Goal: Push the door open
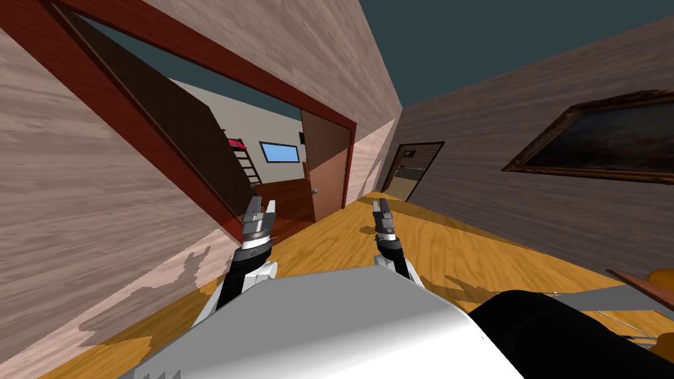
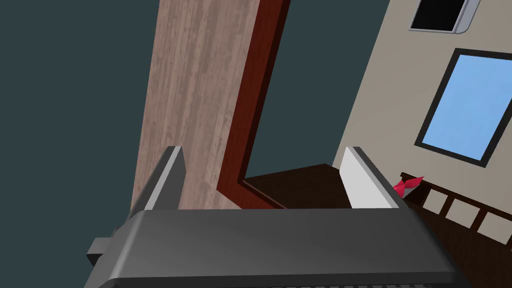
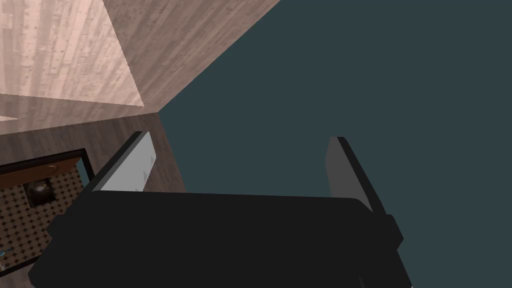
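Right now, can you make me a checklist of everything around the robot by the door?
Surface: orange wooden floor.
Job's things: brown door standing open inside the dark red frame; room visible past it.
Clutter: orange-brown thing at the edge, too cut off to name.
Grippers: left gripper open, near the doorway; right gripper open, touching nothing.
Cables: nothing seen.
Surroundings: framed picture, window, second doorway.

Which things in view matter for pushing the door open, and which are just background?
For the job:
- brown door, already swung inward
- its handle
- dark red door frame
- left gripper, open
- right gripper, open

Just lying about:
- framed picture
- window
- red object on a dark shelf
- far doorway
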{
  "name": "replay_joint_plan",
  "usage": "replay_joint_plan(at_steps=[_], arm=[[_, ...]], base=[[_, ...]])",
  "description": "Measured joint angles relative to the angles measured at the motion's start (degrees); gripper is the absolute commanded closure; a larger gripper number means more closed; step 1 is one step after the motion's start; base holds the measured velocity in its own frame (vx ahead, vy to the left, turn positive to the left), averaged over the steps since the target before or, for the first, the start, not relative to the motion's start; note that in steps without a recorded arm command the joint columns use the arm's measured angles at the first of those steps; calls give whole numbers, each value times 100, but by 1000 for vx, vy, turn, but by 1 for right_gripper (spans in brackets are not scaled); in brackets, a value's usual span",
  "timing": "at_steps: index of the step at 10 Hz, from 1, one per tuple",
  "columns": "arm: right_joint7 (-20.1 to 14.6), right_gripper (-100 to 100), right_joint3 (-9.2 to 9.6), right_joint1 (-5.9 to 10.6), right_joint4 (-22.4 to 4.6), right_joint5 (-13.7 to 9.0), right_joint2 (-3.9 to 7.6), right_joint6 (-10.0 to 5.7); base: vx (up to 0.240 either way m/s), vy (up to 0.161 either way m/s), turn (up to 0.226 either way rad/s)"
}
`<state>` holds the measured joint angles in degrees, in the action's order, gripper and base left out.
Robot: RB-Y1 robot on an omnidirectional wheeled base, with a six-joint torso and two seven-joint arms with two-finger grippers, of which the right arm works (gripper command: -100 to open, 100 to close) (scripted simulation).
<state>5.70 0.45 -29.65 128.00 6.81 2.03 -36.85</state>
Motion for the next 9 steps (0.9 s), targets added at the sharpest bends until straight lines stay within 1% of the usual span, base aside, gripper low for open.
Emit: replay_joint_plan(at_steps=[1,4,5,6,8,9], arm=[[-18,-100,-30,60,-121,-35,34,-5],[-35,-100,-25,184,-459,-96,77,-38],[-31,-100,-6,221,-577,-105,74,-56],[-48,-100,-33,272,-687,-139,106,-64],[-61,-100,-29,351,-891,-177,124,-70],[-68,-100,-42,421,-1053,-206,141,-93]], base=[[85,7,122],[87,2,95],[63,1,87],[71,3,97],[69,10,110],[86,5,131]])
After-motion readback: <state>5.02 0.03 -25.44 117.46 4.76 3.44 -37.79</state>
